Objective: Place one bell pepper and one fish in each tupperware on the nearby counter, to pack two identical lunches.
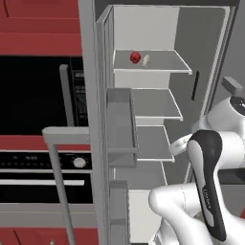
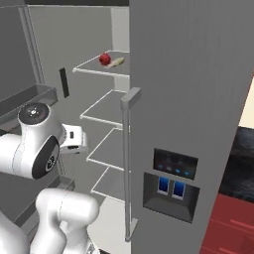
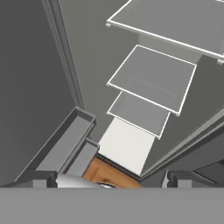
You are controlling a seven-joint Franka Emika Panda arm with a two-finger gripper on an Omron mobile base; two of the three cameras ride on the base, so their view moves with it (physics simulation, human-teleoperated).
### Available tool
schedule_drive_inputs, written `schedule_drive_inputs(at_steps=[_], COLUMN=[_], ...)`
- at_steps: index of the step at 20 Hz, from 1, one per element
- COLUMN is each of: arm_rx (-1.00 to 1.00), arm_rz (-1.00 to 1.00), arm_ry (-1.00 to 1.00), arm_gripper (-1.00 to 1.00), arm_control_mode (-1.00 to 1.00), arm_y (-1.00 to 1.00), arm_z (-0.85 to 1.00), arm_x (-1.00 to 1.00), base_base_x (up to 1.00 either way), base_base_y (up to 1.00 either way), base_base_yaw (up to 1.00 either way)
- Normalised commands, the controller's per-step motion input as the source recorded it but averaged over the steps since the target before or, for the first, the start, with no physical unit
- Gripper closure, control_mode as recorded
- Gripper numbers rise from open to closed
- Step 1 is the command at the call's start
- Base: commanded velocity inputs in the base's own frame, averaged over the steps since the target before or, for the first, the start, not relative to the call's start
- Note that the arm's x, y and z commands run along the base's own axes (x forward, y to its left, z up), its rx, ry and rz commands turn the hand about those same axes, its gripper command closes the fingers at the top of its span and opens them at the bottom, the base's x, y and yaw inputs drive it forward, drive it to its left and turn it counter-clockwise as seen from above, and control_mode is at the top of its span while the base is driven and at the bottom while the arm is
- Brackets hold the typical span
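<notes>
One red bell pepper (image 1: 135, 57) (image 2: 104, 59) sits on the top shelf (image 1: 162, 62) of the open fridge. A pale fish (image 1: 146, 60) (image 2: 117, 62) lies right beside it. My gripper (image 3: 111, 179) is open, with its two dark fingertips (image 3: 43, 177) spread wide and nothing between them. It looks down into the fridge past the lower shelves. My hand (image 2: 74, 140) hovers in front of the middle shelves, well below the pepper and fish. The tupperware is out of view. A strip of the black counter (image 2: 242, 163) shows past the fridge on the right.
The fridge's left door stands open, with grey door bins (image 1: 119, 124) jutting out. The right door (image 2: 188, 99) is shut, with a long handle (image 2: 128, 163) and a dispenser panel (image 2: 171, 183). A wall oven (image 1: 43, 167) and a dark microwave (image 1: 33, 95) stand to the left.
</notes>
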Motion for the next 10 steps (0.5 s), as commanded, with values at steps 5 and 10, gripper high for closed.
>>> schedule_drive_inputs(at_steps=[5,10], arm_rx=[0.00,0.00], arm_rz=[0.00,0.00], arm_ry=[0.00,0.00], arm_gripper=[-1.00,-1.00], arm_control_mode=[1.00,1.00], arm_y=[0.00,0.00], arm_z=[0.00,0.00], arm_x=[0.00,0.00], base_base_x=[-0.01,0.15], base_base_y=[-0.63,-0.12], base_base_yaw=[-0.01,0.00])
